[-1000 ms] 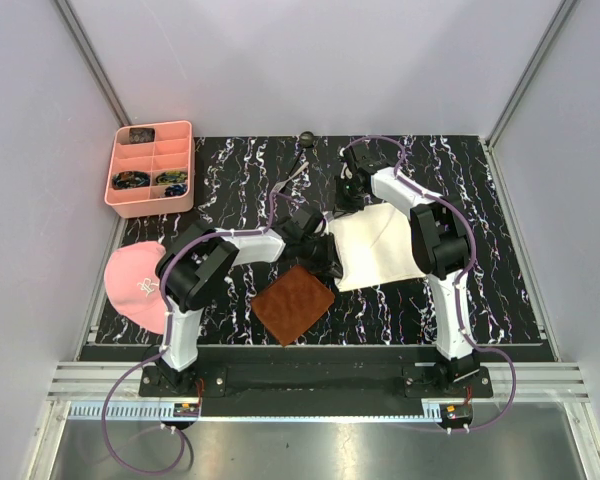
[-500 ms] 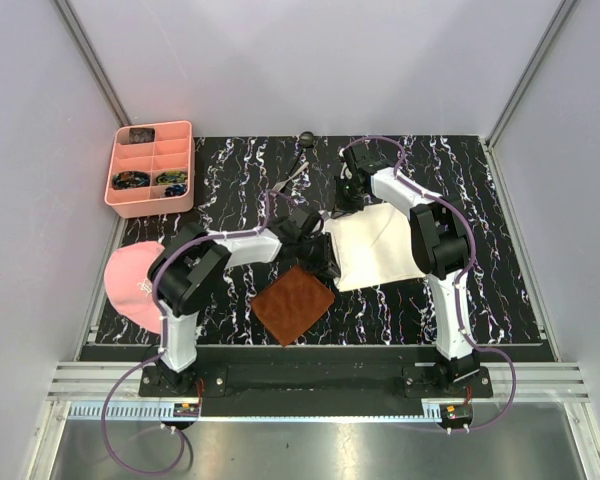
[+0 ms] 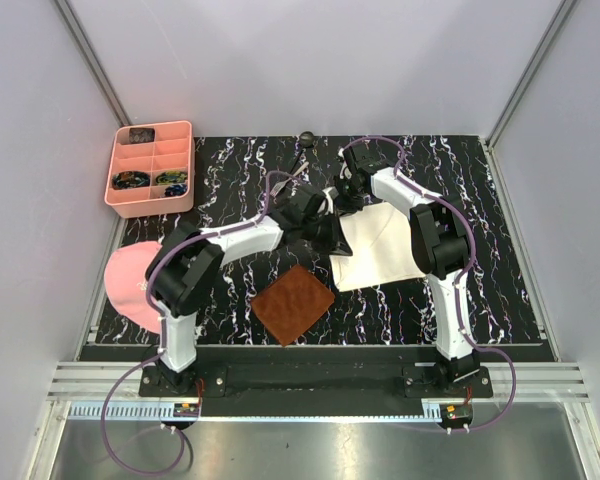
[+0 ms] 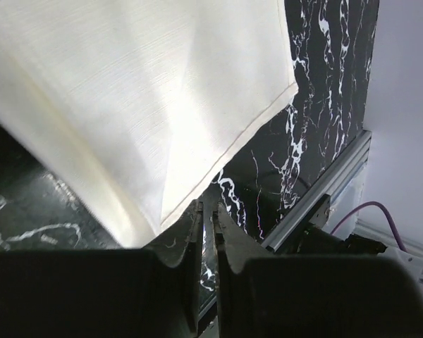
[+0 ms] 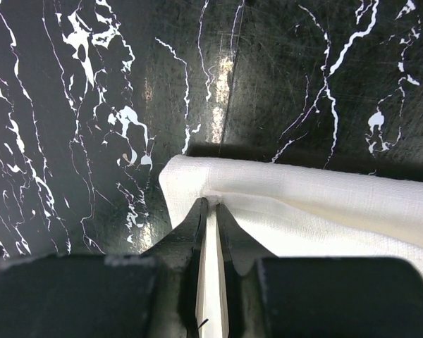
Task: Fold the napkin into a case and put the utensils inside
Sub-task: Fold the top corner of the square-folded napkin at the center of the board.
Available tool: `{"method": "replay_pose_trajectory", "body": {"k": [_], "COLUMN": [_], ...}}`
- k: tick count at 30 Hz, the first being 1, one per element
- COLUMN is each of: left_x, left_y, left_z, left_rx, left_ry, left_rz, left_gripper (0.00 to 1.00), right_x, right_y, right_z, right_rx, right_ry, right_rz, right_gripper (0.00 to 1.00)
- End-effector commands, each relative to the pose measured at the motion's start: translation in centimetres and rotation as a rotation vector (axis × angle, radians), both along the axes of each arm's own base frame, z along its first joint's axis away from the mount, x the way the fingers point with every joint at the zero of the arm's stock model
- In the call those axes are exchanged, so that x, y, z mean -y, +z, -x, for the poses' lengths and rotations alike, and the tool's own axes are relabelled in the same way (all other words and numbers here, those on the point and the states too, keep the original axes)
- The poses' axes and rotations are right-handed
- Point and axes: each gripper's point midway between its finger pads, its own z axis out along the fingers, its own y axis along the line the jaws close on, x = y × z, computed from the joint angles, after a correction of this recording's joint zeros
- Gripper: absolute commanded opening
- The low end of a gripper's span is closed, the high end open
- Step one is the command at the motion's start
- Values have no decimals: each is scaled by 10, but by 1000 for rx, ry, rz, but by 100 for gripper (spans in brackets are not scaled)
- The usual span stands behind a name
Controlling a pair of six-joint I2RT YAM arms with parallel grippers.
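Pink compartment tray at the far left corner of the black marbled table; holds small dark items in several cells. Brown textured square mat near the front edge, turned cornerwise. Pink cap at the left edge.

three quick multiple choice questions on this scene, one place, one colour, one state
1. Where does the pink tray sit? A far left of the table B far right C between the arm bases
2. What colour is the square mat? A green B brown C blue
3. How do the right fingers stand? A spread wide over bare tabletop B holding a fork C pinched on a fold of the napkin
Answers: 1 A, it is at the back left corner; 2 B, plainly brown; 3 C, cloth shows between their tips.
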Motion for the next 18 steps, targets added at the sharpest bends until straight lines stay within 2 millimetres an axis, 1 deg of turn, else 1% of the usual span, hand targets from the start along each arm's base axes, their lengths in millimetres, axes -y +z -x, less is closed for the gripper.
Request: {"method": "replay_pose_trajectory", "body": {"k": [1, 5, 7, 10, 11, 12, 13, 14, 15, 16, 17, 18], "left_x": [20, 15, 9, 0, -3, -7, -9, -11, -15, -16, -17, -18], "left_y": [-8, -22, -29, -38, -42, -46, -47, -49, -53, -53, -53, -54], "left_z": [4, 7, 9, 11, 13, 15, 15, 16, 18, 18, 19, 19], "left_rx": [-32, -40, -42, -40, -42, -49, -49, -49, -52, -50, -52, -57], "left_ry": [-57, -58, -55, -53, -51, -52, -49, -46, -48, -47, -48, -46], "left_rz": [49, 24, 5, -32, -45, -57, -58, -65, -75, -76, -79, -80], "left_gripper": [12, 12, 12, 11, 11, 11, 11, 11, 11, 11, 11, 11], "right_x": [-12, -10, -8, 0, 7, 14, 18, 24, 37, 45, 51, 67], "right_y": [20, 19, 22, 34, 45, 47, 52, 63, 64, 68, 73, 75], "right_z": [-3, -3, -3, -3, -5, -4, -3, -4, -3, -4, 1, -2], "right_rx": [35, 30, 22, 13, 28, 22, 23, 39, 28, 28, 25, 27], "right_ry": [19, 12, 0, -29, -47, -63, -71, -81, -101, -115, -116, -143], "right_rz": [-48, -47, -55, -92, -103, -109, -116, -129, -144, -155, -173, -179], "right_gripper": [15, 17, 18, 24, 25, 29, 30, 31, 35, 36, 38, 41]}}
